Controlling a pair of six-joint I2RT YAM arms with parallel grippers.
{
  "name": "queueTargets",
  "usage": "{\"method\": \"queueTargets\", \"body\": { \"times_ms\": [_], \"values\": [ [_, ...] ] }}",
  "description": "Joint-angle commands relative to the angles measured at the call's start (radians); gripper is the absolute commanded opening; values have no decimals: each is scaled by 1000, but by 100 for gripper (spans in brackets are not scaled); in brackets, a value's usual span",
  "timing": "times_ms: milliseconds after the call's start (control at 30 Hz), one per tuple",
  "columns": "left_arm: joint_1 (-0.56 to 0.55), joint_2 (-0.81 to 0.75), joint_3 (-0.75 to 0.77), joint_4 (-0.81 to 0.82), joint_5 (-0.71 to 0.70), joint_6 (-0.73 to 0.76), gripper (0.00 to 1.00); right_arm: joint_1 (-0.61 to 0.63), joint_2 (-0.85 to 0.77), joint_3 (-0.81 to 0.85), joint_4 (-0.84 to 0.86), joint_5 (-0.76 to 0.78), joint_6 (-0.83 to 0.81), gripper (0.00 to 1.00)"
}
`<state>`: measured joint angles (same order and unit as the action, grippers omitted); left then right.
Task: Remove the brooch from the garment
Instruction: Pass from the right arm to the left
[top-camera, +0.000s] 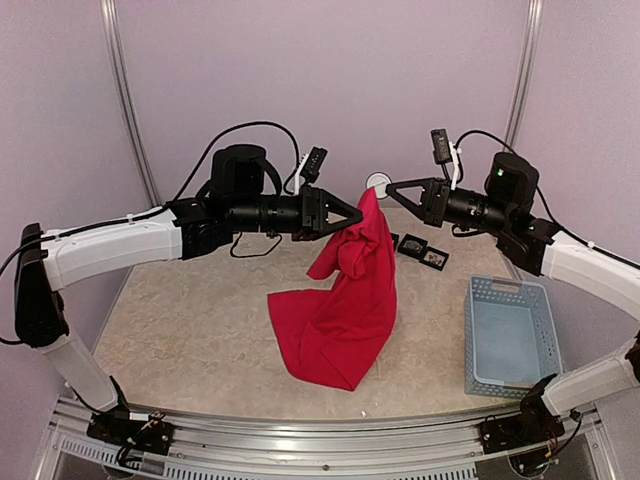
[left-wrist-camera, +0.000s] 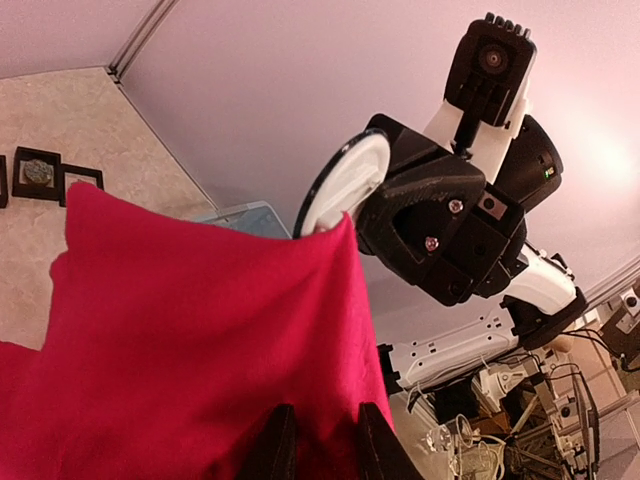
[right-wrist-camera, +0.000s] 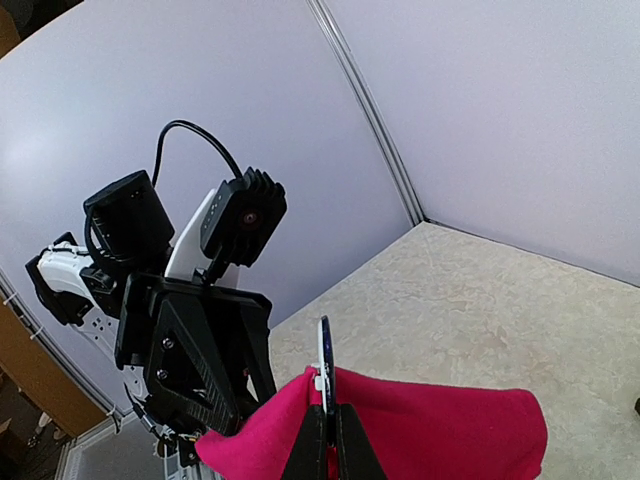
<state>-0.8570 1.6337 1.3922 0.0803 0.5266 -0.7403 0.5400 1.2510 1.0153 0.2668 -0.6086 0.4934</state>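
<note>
We hold big bright red soft cloth garment (top-camera: 345, 300) up by top corner, low end lying on pale speckled table (top-camera: 190, 320). That way small round white brooch (top-camera: 377, 182) sits high, easy to reach. Right gripper (right-wrist-camera: 327, 408) pinched tight on edge of brooch. Left gripper (left-wrist-camera: 323, 410) has cloth between its jaws; we cannot tell if it grips. We think left is there to hold cloth firm for pull.

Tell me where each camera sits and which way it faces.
Top: above and behind the arms, looking down at the table; both arms show.
Left wrist: faces the right hand across the garment; own fingertips below.
Right wrist: faces the left hand over the garment; own fingertips below.
Both wrist views share the garment and brooch.
</note>
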Motion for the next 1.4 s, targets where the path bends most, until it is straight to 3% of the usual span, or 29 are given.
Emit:
{"method": "queueTargets", "body": {
  "times_ms": [0, 133, 333, 567, 1133, 1367],
  "values": [
    [-24, 60, 69, 20, 64, -15, 20, 10, 11, -2, 146, 18, 55, 0],
    [-25, 80, 97, -13, 56, 4, 19, 22, 37, 3, 191, -7, 94, 0],
    [-11, -37, 24, -5, -77, 36, 34, 27, 49, 7, 223, -55, 125, 0],
    [33, -104, 30, 3, -125, 42, 41, 40, 70, 27, 267, -115, 166, 0],
    [43, 7, 119, -12, 5, 29, 36, 80, 119, 74, 279, -187, 198, 0],
    [38, 8, 111, -5, 3, 32, 25, 83, 131, 77, 264, -197, 198, 0]
  ]
}}
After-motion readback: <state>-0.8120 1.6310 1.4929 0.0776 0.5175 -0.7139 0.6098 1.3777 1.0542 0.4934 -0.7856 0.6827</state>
